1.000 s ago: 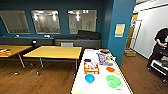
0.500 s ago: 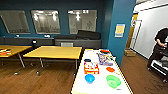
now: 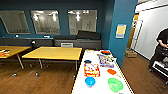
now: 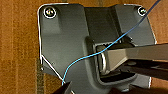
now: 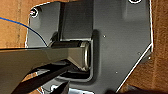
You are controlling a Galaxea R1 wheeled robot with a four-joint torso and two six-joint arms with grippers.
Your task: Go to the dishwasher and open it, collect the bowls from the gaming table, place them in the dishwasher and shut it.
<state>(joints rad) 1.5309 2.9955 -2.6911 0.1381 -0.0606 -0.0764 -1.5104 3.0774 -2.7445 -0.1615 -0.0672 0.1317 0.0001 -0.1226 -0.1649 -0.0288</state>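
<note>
The gaming table (image 3: 81,81), long and white-topped, runs away from me at the lower middle of the head view. On its near end sit the small bright blue bowl (image 3: 90,81) and, to its right, the larger light green bowl (image 3: 115,84), both upright and apart. The dishwasher is out of view. Both wrist views look down past my own dark plate onto brown wooden floor (image 4: 20,50), well away from the bowls.
Colourful flat boxes (image 3: 91,69) and small orange and red items (image 3: 111,71) lie farther along the white top. Yellow-topped tables (image 3: 53,53) stand to the left. A blue pillar (image 3: 122,30) rises right of the table, and a person (image 3: 162,47) stands at the far right.
</note>
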